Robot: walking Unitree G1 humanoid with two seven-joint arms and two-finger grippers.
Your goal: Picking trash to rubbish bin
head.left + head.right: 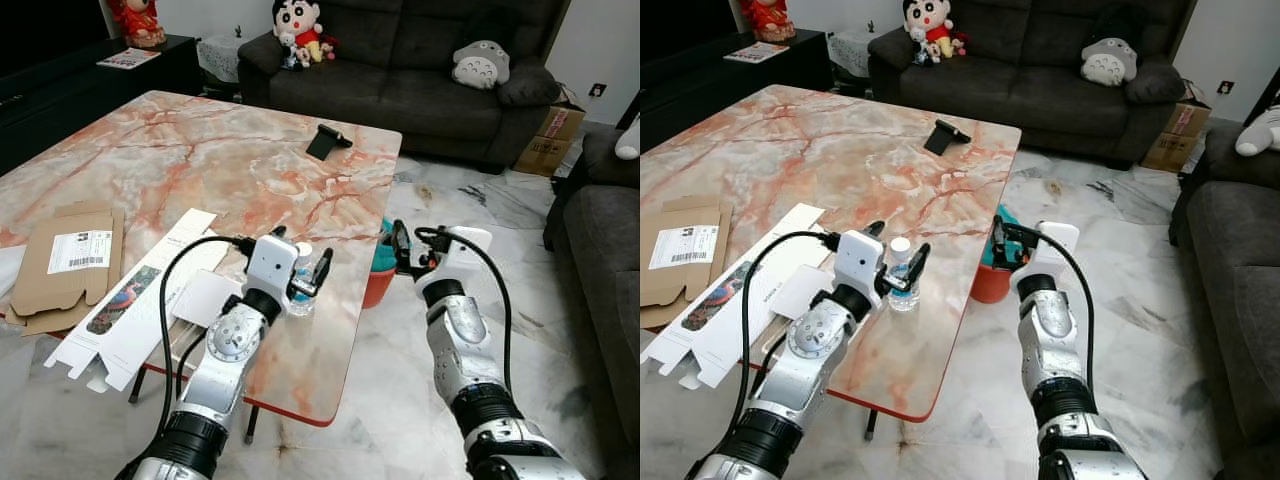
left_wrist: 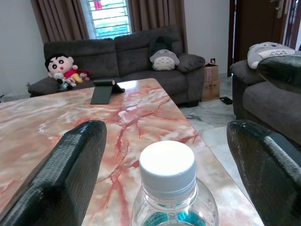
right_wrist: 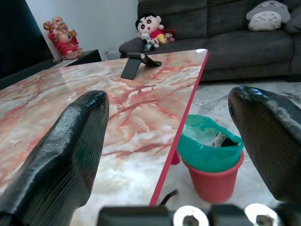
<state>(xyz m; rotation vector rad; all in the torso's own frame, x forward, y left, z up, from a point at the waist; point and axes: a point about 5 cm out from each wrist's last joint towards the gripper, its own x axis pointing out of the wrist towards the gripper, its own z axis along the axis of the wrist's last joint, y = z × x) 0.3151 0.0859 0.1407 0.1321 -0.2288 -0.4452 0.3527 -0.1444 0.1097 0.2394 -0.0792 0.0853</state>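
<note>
Left gripper [image 1: 897, 259]: I'm spreading my fingers on either side of the bottle [image 1: 901, 275], not touching it.
Bottle: standing upright near the table [image 1: 840, 150] edge.
Right gripper [image 1: 408, 240]: I'm holding it spread wide beside the table, near the bin [image 3: 214, 165].

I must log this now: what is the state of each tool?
Left tool: open, fingers on both sides of the water bottle, not holding it.
Right tool: open, empty, near the red bin.

Both silver arms reach toward 12 o'clock, the left gripper [image 1: 306, 268] and right gripper [image 1: 415, 243] with jaws spread apart.
</note>
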